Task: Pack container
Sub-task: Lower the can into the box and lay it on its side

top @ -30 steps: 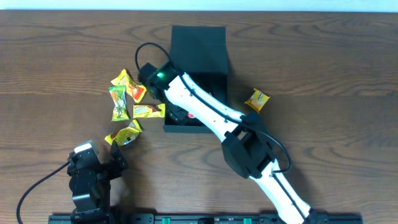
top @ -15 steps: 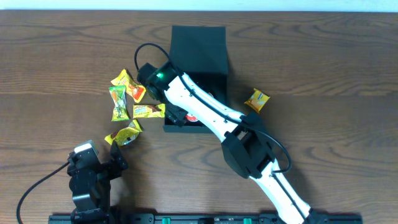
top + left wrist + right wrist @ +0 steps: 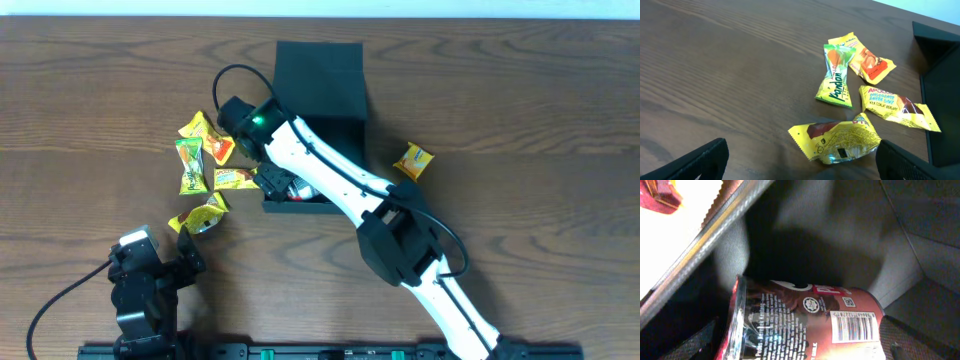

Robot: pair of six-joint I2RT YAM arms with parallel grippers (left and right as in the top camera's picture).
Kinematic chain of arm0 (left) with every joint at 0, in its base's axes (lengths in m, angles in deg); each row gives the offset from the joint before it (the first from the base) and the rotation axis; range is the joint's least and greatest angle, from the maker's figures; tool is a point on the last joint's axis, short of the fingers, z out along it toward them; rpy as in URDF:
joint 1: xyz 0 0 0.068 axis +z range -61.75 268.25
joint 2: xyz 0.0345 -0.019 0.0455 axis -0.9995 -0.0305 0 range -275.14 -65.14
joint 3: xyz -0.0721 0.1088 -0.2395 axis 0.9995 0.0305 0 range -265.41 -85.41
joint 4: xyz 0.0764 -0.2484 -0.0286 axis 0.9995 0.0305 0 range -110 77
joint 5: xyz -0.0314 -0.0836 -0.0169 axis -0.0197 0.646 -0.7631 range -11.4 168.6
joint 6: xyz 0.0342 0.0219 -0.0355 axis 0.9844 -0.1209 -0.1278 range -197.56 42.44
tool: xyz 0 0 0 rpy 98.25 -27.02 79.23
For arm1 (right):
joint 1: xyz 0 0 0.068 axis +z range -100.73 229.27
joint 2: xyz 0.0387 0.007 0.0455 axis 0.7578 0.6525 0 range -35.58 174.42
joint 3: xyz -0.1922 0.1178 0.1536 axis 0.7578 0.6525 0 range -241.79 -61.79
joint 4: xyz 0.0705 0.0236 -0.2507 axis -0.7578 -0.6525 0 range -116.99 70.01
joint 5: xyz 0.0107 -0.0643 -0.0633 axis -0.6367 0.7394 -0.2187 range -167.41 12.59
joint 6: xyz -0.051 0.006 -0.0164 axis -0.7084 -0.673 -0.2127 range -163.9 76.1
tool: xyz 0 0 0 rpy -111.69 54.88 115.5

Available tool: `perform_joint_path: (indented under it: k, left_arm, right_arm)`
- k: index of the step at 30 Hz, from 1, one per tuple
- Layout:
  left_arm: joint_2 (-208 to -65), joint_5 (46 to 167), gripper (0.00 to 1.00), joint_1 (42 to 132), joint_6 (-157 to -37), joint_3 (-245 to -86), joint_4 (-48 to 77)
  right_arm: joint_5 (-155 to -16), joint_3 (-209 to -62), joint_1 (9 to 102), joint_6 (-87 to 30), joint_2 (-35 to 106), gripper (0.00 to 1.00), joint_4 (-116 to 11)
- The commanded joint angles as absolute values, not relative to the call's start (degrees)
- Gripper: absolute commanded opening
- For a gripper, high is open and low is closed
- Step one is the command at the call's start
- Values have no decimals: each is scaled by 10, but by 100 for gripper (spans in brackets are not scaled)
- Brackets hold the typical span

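Observation:
The dark teal container (image 3: 318,70) stands open at the table's middle, with its flap lid laid back. My right gripper (image 3: 272,182) reaches into its front left corner. In the right wrist view my right gripper (image 3: 802,347) is open over a red-brown can (image 3: 800,320) lying on its side against the container's grey inner wall (image 3: 840,220). The can shows partly in the overhead view (image 3: 296,190). My left gripper (image 3: 188,255) is open and empty at the front left; in the left wrist view (image 3: 800,167) it hovers just before a yellow packet (image 3: 840,142).
Several snack packets lie left of the container: a green one (image 3: 189,165), a yellow and orange-red one (image 3: 222,150), a yellow bar (image 3: 238,178) and a crumpled yellow one (image 3: 200,215). One more yellow packet (image 3: 413,160) lies right of the container.
My right gripper has shifted slightly left inside the container. The left arm and the packets have not moved.

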State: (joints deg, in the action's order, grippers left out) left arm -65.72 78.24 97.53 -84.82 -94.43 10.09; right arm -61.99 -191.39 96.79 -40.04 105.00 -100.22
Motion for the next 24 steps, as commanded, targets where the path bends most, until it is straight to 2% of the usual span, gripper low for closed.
perform_joint_path:
  k: [1, 7, 13, 17, 18, 19, 20, 21, 24]
  left_arm:
    - [-654, 782, 95, 976, -844, -936, 100]
    - [-654, 782, 95, 976, -844, -936, 100]
    - [-654, 782, 95, 976, -844, -936, 100]
    - [-654, 782, 95, 976, -844, -936, 100]
    - [-654, 782, 95, 976, -844, -936, 100]
    - [-654, 782, 95, 976, -844, -936, 100]
    - [-654, 782, 95, 976, -844, -936, 100]
    - [-654, 782, 95, 976, -844, -936, 100]
    - [-654, 782, 95, 976, -844, -936, 100]
  right_arm:
    - [-627, -1927, 954, -386, 1053, 99, -997]
    - [-665, -1951, 930, -377, 1053, 99, -1005]
    - [-748, -2066, 902, -387, 1053, 99, -1044]
    - [-754, -2130, 884, -388, 1053, 99, -1066]
    - [-758, -2136, 877, -388, 1053, 84, -1067]
    - [-760, -2136, 872, -388, 1053, 53, -1066]
    - [-762, -2134, 865, -386, 1053, 17, -1067]
    - [-764, -2126, 859, -385, 1055, 1, -1066]
    - [-764, -2096, 845, -379, 1055, 1, -1064]
